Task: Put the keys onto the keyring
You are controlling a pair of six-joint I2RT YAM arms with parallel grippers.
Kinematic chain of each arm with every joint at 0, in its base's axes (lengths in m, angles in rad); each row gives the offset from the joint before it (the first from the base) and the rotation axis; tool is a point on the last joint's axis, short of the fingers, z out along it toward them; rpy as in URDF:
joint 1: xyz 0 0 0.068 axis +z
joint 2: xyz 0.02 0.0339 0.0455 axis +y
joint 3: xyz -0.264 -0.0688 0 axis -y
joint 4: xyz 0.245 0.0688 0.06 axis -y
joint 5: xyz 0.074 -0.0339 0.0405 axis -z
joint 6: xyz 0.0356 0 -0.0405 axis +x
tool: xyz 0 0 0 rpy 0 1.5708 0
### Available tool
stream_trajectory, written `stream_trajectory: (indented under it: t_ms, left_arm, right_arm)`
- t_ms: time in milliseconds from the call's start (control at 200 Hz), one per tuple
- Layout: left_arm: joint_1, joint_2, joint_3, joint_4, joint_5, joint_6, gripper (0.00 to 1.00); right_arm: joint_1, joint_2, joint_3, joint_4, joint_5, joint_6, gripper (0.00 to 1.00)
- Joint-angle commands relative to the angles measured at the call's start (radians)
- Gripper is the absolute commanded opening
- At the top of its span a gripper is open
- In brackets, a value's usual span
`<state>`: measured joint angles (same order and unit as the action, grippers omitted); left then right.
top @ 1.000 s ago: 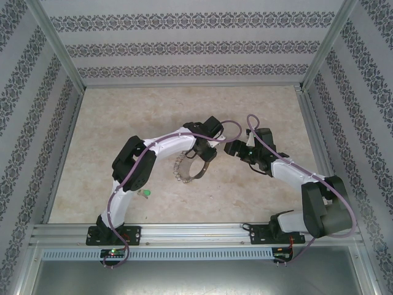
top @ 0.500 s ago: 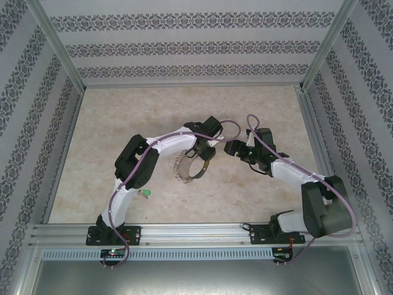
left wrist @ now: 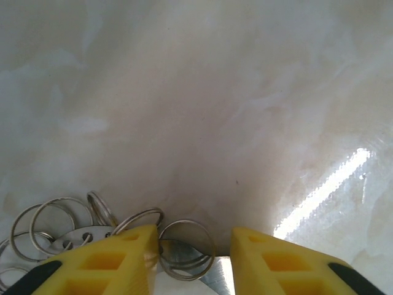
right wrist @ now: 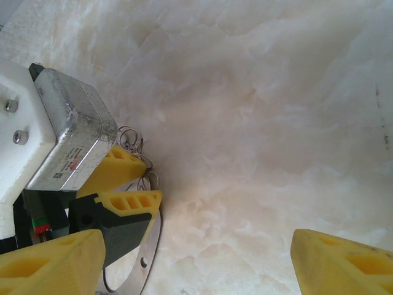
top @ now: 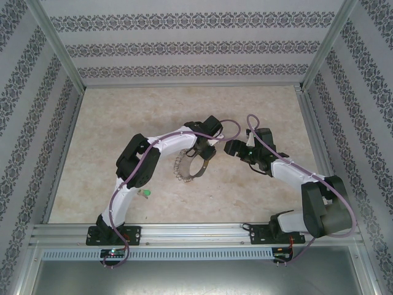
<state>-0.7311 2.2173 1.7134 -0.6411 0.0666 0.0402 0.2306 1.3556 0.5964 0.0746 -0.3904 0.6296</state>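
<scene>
The keyring lies at the table's middle, a dark ring fringed with small silvery rings. My left gripper stands over its right side. In the left wrist view the yellow fingers stand apart, the ring's flat metal band and a small ring between them, so the left gripper is open. One key, tiny with a green head, lies loose near the left arm's base. My right gripper hovers just right of the left one, wide open, nothing between its fingers. The band runs under the left fingers there.
A marbled beige tabletop is fenced by metal rails and patterned walls. The left arm's elbow hangs above the table's left half, close to the green key. Cables loop over both wrists.
The left jaws have spread a little around the ring's band. The left arm's elbow has drifted slightly right. The right arm, the ring and the green key have stayed put.
</scene>
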Motion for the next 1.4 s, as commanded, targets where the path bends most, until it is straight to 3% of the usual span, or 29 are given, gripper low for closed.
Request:
stream_trajectory:
  t_ms: [0, 210, 625, 1394]
  left_arm:
    - [0.009, -0.023, -0.007, 0.021, -0.005, -0.014, 0.4]
    - [0.009, -0.046, -0.024, 0.017, -0.011, -0.007, 0.41]
    - [0.009, -0.037, -0.031, 0.036, -0.06, 0.0, 0.31]
    - [0.009, -0.062, -0.017, 0.036, -0.079, 0.015, 0.0]
  right_arm:
    - [-0.01, 0.004, -0.008, 0.011, 0.001, -0.013, 0.8]
    - [-0.011, 0.003, -0.011, 0.013, 0.001, -0.011, 0.8]
    - [-0.01, -0.001, -0.014, 0.013, 0.005, -0.013, 0.8]
    - [-0.012, -0.001, -0.015, 0.02, 0.002, -0.013, 0.8]
